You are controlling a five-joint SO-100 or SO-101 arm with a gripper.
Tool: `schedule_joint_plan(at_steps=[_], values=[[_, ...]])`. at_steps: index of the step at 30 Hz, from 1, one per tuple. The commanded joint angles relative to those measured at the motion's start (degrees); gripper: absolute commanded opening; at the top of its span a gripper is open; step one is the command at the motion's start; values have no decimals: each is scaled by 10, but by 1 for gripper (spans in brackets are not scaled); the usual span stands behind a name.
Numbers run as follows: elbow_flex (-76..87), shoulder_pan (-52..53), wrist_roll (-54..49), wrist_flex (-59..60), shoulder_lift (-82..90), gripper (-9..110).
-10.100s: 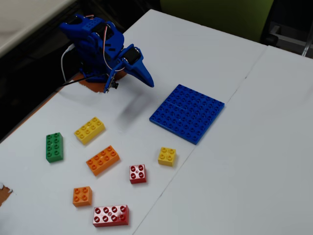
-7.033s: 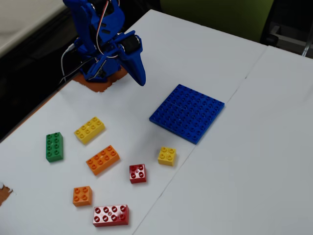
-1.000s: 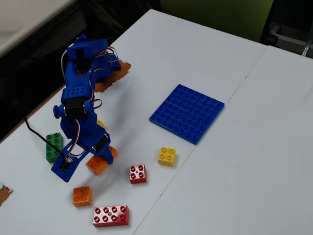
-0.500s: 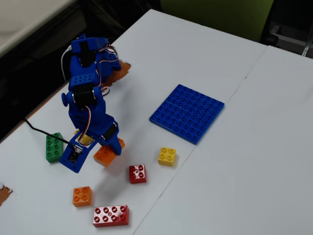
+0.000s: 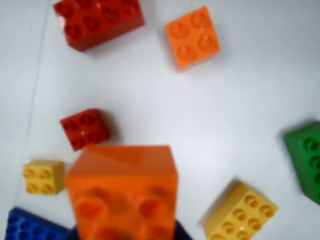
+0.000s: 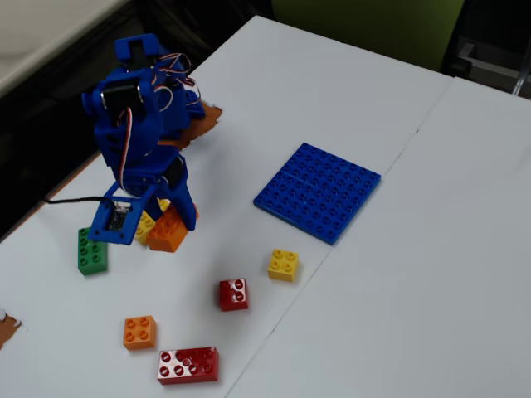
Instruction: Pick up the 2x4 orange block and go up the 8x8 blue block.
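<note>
2x4 orange block (image 6: pixel 170 230) is clamped in the end effector (image 6: pixel 168 225) and off the tabletop (image 6: pixel 415 274); half a second ago it was lower, nearer the red 2x2 (image 6: pixel 234 294). In the wrist view it fills the lower centre. Pick looks done. The 8x8 blue block (image 6: pixel 318 191) sits well apart to the right in the fixed view, so the carry over is left.

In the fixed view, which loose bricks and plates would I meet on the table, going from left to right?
Green brick → small orange brick → long red brick → small red brick → small yellow brick → 8x8 blue block. I omit the yellow brick half hidden behind the hand.
</note>
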Motion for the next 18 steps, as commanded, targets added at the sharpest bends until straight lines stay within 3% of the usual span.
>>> schedule_joint_plan(at_steps=[1,9,12,18], values=[[-13,-31,-41,4,83,0],[4,-139,-53,4,161,0],[4,-185,-137,-10,166,0],[9,-258,-133,-27,164,0]])
